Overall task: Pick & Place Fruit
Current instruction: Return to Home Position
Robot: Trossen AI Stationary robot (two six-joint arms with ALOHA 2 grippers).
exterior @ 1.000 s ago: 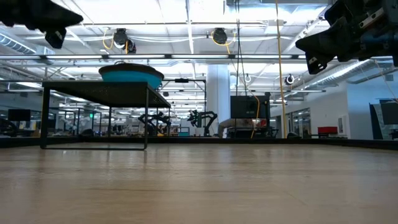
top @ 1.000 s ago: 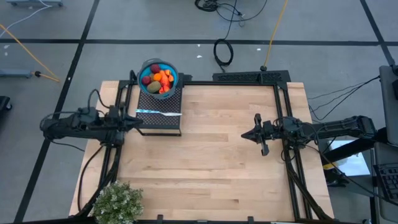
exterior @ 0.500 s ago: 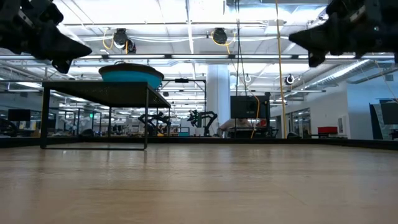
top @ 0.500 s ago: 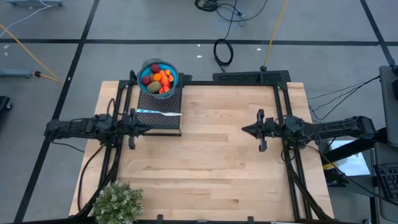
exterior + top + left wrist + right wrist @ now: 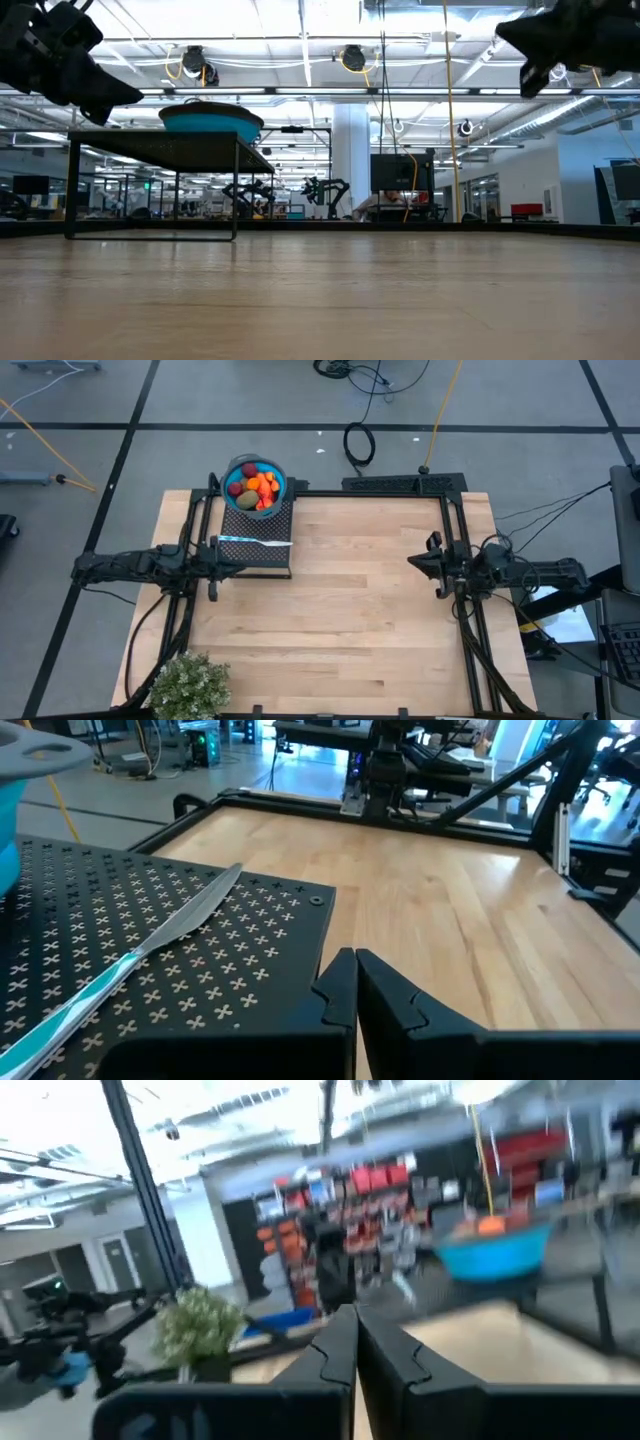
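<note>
The fruit (image 5: pixel 256 488), small orange, red and olive-brown pieces, lies in a blue bowl (image 5: pixel 232 472) on a black perforated stand (image 5: pixel 257 540) at the table's far left. The bowl (image 5: pixel 211 120) shows on the stand's top in the low view. My left gripper (image 5: pixel 238 568) is shut on nothing, just beside the stand's near left corner (image 5: pixel 320 900). My right gripper (image 5: pixel 411 562) is shut on nothing above the table's right part, pointing slightly upward toward the bowl (image 5: pixel 495 1252).
A knife with a teal-and-white handle (image 5: pixel 130 960) lies on the stand's top (image 5: pixel 255 541). A bushy green plant (image 5: pixel 190 685) stands at the near left corner. Black frame rails (image 5: pixel 462 610) run along the table's left and right sides. Bare wood (image 5: pixel 340 620) fills the middle.
My left gripper has sunk toward the stand's near left corner and then kept still. My right gripper has drawn back toward the table's right edge and tipped upward. Both have stayed shut. The bowl and fruit have not moved.
</note>
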